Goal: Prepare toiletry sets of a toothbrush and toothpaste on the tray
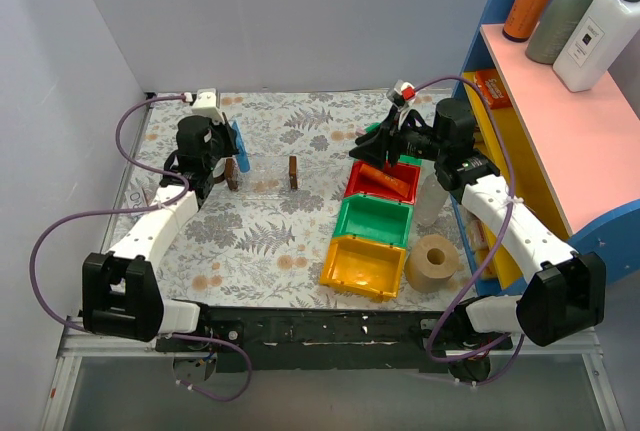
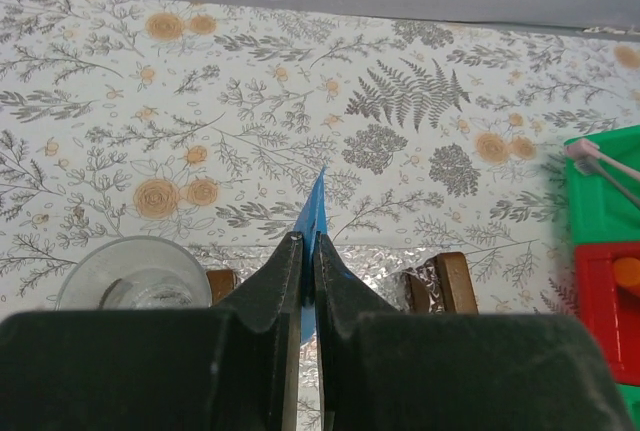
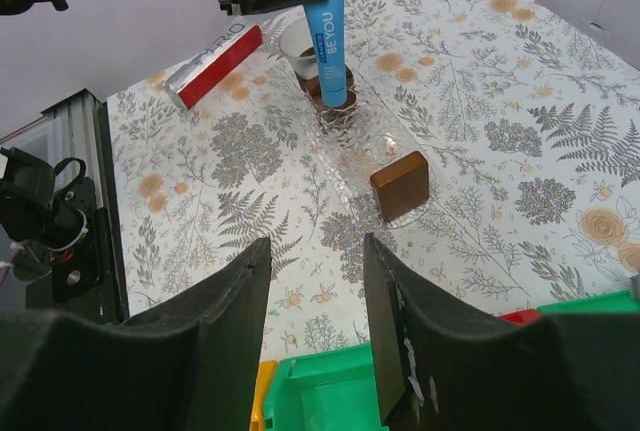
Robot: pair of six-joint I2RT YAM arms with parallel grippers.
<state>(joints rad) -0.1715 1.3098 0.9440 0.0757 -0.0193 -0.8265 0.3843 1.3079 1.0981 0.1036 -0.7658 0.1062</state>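
The toothpaste (image 1: 238, 142), a bright-blue tube (image 3: 328, 29), hangs upright just above the left end of the tray (image 1: 263, 184). My left gripper (image 1: 222, 143) is shut on the tube, whose flat end (image 2: 318, 203) pokes out past the fingertips. The clear tray (image 3: 366, 147) has brown end pieces (image 3: 401, 185) and holds nothing that I can see. My right gripper (image 1: 360, 151) is open and holds nothing; it hovers over the bins with its fingers (image 3: 395, 301) pointing toward the tray. Thin pale sticks (image 2: 602, 162) lie in the green bin; whether they are a toothbrush I cannot tell.
Red (image 1: 384, 180), green (image 1: 375, 221) and yellow (image 1: 364, 265) bins stand in a row right of the tray. A glass cup (image 2: 134, 273) and a red-and-silver box (image 3: 214, 65) lie left of it. A tape roll (image 1: 434, 263) and a shelf with bottles (image 1: 560, 101) stand at the right.
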